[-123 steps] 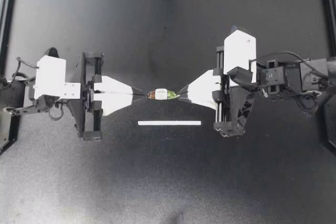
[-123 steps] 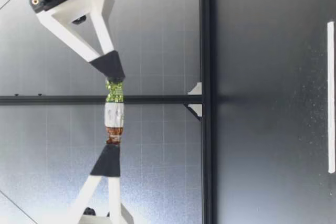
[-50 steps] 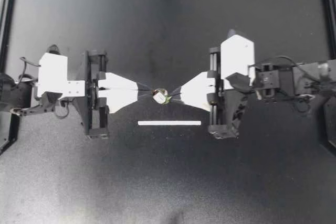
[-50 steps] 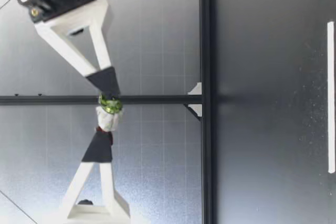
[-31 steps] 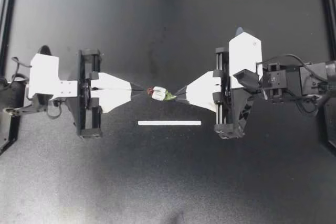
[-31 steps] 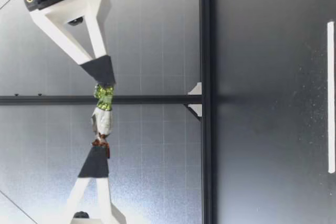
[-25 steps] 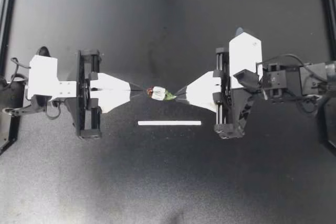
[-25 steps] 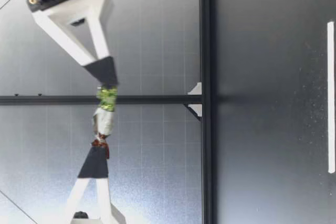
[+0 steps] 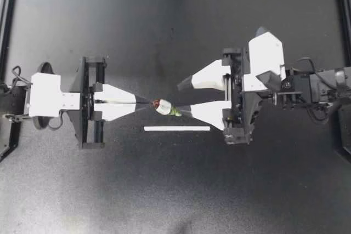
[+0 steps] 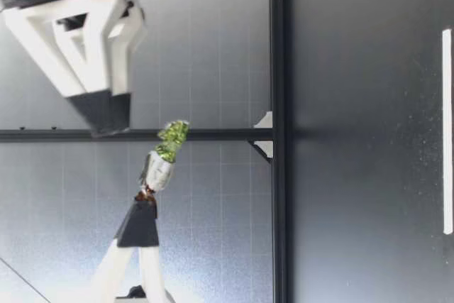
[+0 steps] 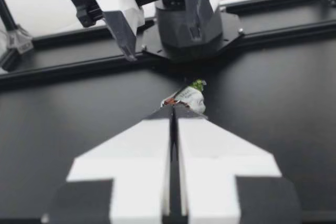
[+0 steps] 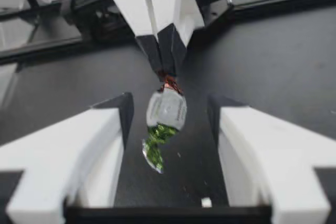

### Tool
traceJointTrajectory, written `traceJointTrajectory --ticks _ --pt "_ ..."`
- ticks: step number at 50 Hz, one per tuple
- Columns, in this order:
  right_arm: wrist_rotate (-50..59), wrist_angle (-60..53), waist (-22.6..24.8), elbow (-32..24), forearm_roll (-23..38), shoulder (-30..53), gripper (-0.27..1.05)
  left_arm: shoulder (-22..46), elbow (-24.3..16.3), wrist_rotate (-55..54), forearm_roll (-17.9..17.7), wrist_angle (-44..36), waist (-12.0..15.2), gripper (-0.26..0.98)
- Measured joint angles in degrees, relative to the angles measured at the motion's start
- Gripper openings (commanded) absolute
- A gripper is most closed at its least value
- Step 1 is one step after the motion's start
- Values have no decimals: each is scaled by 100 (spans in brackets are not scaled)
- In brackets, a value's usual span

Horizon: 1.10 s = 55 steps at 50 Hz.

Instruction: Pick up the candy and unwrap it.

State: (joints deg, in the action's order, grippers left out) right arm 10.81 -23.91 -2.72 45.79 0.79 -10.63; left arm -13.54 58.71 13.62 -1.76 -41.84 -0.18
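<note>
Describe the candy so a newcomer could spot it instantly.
Look at the middle of the black table, beside the white strip. My left end effector pinches the candy there in mid-air: a small silvery-white lump, the only thing with a loose green twisted tail.

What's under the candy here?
Only bare table: the candy hangs in the air from my left claw, free of my open right claw. The white strip lies beside that spot, not under it. From above, the candy covers the patch straight below.
</note>
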Motion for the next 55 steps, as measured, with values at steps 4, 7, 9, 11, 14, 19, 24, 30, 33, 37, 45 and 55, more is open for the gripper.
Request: traceJointTrajectory --ticks 4,7,9,11,14,19,24,30,33,37,45,55 --pt "193 -167 18 -26 9 141 57 0 -9 193 -9 0 0 -19" --pt "352 -220 44 -62 9 246 57 9 0 316 -9 9 9 -19" --pt "422 -237 53 -88 18 316 57 9 -9 378 -9 9 0 -19" --pt "483 -246 62 -114 18 378 57 0 -9 422 -9 9 9 -19" --pt "545 -264 70 -141 35 431 57 0 -9 439 -9 9 0 -19" --pt "624 -264 70 -185 35 475 56 0 -18 439 -9 9 9 -19" --pt "668 -264 70 -237 35 527 55 0 -44 457 -9 9 0 -19" --pt "686 -237 79 -281 35 598 50 0 -53 475 -9 9 0 -19" --pt "686 -211 70 -290 35 606 43 9 -62 475 -9 9 0 -19" --pt "686 -211 70 -299 35 606 32 0 -62 475 -9 9 9 -19" --pt "686 -202 79 -299 26 606 5 9 -62 475 -9 9 0 -19" --pt "659 -79 79 -299 114 606 -15 9 -62 439 9 35 -9 -19"
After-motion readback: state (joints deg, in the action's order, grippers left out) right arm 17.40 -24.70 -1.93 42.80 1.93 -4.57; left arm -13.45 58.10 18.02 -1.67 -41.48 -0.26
